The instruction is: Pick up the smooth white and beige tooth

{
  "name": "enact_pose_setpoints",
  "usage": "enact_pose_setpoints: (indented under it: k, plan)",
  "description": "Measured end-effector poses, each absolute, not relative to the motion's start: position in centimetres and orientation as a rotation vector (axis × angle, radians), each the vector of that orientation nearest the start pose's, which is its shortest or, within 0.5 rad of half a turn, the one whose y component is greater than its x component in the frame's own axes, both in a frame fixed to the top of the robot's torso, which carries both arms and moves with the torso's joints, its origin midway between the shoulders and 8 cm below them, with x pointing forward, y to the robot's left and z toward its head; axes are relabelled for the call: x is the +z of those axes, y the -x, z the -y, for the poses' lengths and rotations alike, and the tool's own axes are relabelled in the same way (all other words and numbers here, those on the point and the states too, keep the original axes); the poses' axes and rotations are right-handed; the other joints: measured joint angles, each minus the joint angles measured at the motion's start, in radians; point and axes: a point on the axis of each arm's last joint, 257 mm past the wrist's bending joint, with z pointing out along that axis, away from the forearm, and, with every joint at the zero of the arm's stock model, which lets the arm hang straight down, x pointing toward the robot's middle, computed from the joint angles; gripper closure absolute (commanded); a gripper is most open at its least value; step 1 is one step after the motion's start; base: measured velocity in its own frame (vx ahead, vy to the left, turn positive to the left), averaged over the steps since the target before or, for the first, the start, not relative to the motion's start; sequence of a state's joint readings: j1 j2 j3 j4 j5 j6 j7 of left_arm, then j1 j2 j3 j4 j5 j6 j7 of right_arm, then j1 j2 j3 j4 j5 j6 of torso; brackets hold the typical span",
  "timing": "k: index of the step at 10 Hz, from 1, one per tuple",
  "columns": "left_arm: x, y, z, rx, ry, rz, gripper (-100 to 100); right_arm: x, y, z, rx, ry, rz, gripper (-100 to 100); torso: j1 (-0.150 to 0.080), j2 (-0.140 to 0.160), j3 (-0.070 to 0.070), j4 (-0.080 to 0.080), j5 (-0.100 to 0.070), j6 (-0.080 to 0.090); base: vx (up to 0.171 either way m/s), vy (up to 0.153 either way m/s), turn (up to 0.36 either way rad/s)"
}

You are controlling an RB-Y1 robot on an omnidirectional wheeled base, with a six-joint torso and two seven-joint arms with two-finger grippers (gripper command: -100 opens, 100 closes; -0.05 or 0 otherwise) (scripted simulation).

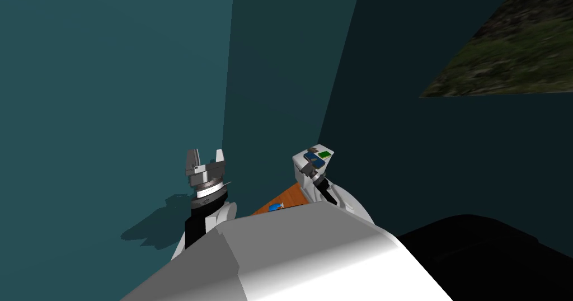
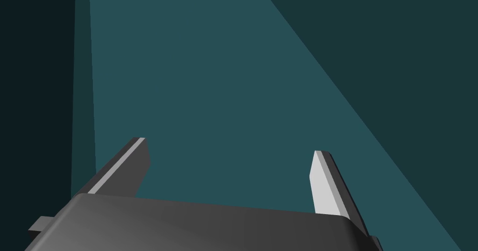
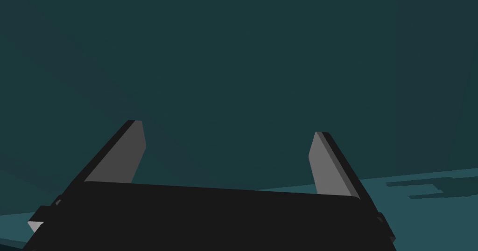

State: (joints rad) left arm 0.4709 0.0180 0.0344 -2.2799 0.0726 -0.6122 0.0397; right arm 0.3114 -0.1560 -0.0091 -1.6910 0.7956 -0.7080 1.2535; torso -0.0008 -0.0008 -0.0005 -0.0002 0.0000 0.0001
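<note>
Left gripper [image 1: 207, 155]: was held raised before a teal wall [image 1: 112, 90]; fingers [image 2: 322, 187] were spread wide, with nothing gripped.
Right gripper [image 3: 227, 128]: fingers were parted equally wide, with nothing held.
Orange surface [image 1: 288, 198]: was seen between the arms; a small blue object [image 1: 275, 206] was laid on it.
Tooth: its place could not be told.

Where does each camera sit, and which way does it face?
Head view: on the head, steeply down at teal walls and an orange surface; left gripper shows, open.
Left wrist view: on the left hand, along that gripper at the walls.
Right wrist view: on the right hand, along the open right gripper at a wall.
Shared: head and left wrist views both show the left gripper.
</note>
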Motion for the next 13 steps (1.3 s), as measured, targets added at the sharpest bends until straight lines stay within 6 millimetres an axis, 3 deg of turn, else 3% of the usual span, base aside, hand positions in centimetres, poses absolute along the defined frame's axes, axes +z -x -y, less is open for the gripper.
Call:
enact_pose_setpoints:
  k: [13]
  plan:
    - [5.4, -32.2, -29.1, -1.390, 0.584, -0.473, 0, -26.5, -42.7, 20.6, -0.499, 1.004, -1.083, -100, -0.002, 0.000, 0.000, 0.000, 0.000, 0.000, 0.015, -0.027, 0.009]
